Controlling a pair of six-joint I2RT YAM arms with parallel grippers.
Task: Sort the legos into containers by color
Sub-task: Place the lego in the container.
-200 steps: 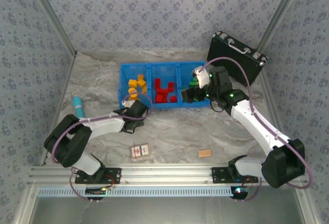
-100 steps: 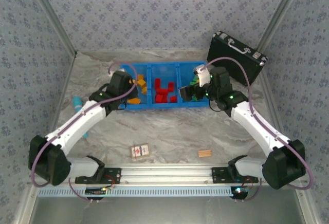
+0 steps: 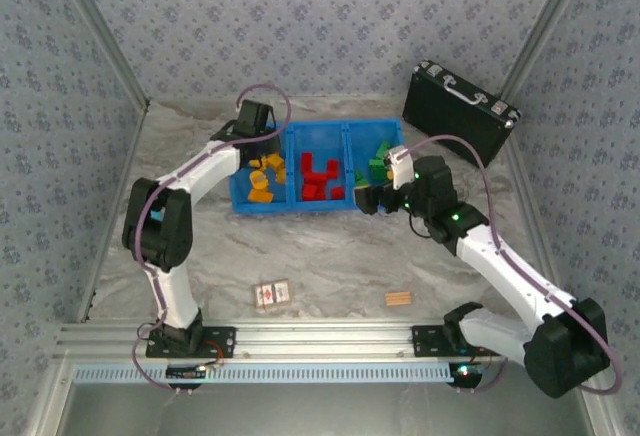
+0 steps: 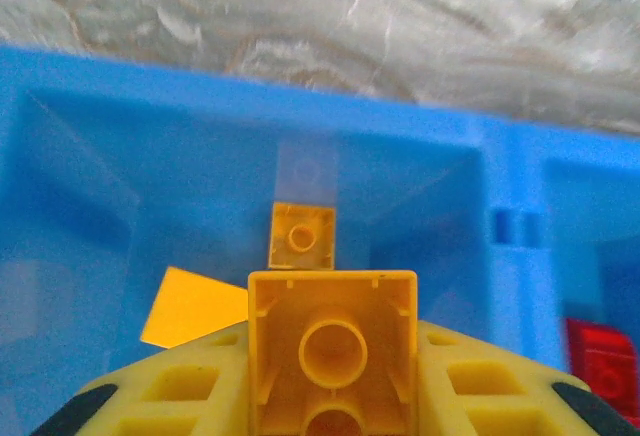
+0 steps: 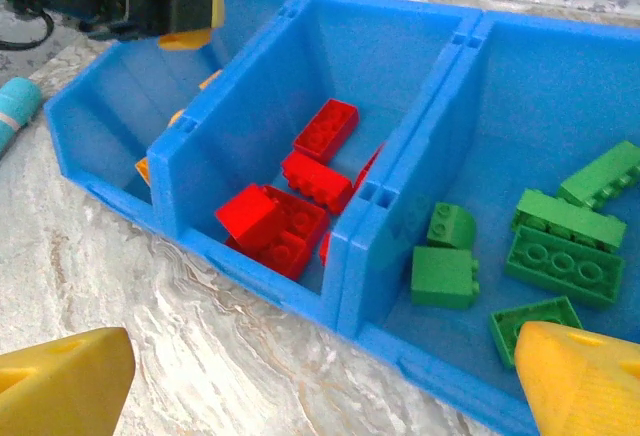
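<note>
Left pincer (image 4: 332,408) first: its two yellow fingers are clamped on an orange-yellow lego (image 4: 332,328), whose hollow underside faces the wrist camera. It hangs over the left compartment (image 4: 110,186) of the blue tray (image 3: 320,125), where other orange-yellow legos (image 3: 262,172) lie on the floor. Next door, the middle compartment (image 5: 370,56) holds the red legos (image 5: 290,206), and the right compartment (image 5: 540,86) holds the green legos (image 5: 560,246). At that end the right pincer (image 5: 322,344) stands spread wide with nothing between its fingers, well above the marble table (image 3: 330,256) at the tray's near wall. To me this looks like the drop step for the orange-yellow piece, since its colour matches the bin beneath. The next move should only need the fingers to part, perhaps after sinking a little so the brick doesn't bounce off the pile or hop the divider. With all three bins stocked, the sorting seems well along.
</note>
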